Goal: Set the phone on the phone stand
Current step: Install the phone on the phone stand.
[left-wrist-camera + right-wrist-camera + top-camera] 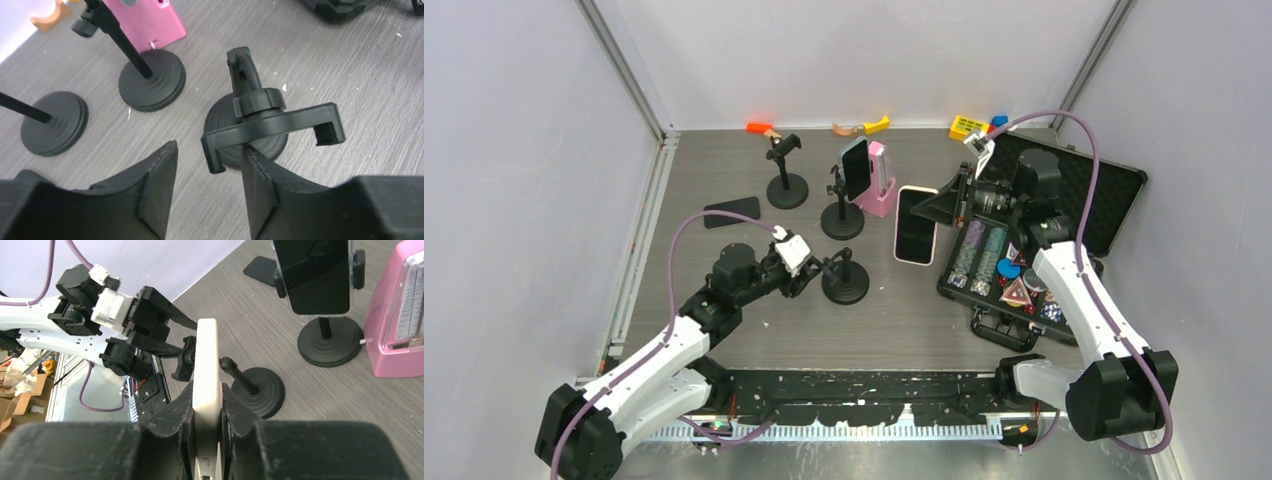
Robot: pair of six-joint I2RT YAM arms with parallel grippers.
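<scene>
The phone (915, 225), in a pale case with a dark screen, hangs above the table middle with my right gripper (941, 206) shut on its right edge. In the right wrist view the phone (207, 365) is edge-on between the pads of that gripper (207, 405). The empty black phone stand (845, 280) stands in front of it. My left gripper (819, 270) is at the stand's left side. In the left wrist view the stand's clamp (280, 122) lies crosswise. Its left end sits between the open jaws of the left gripper (209, 147), and the right finger (257, 180) is under the clamp.
Behind are another empty stand (786, 190), a stand (842, 222) holding a dark phone (855, 167), and a pink metronome (880, 188). A black phone (732, 211) lies flat at the left. An open case (1084, 185) of poker chips sits at the right. Small toys line the back wall.
</scene>
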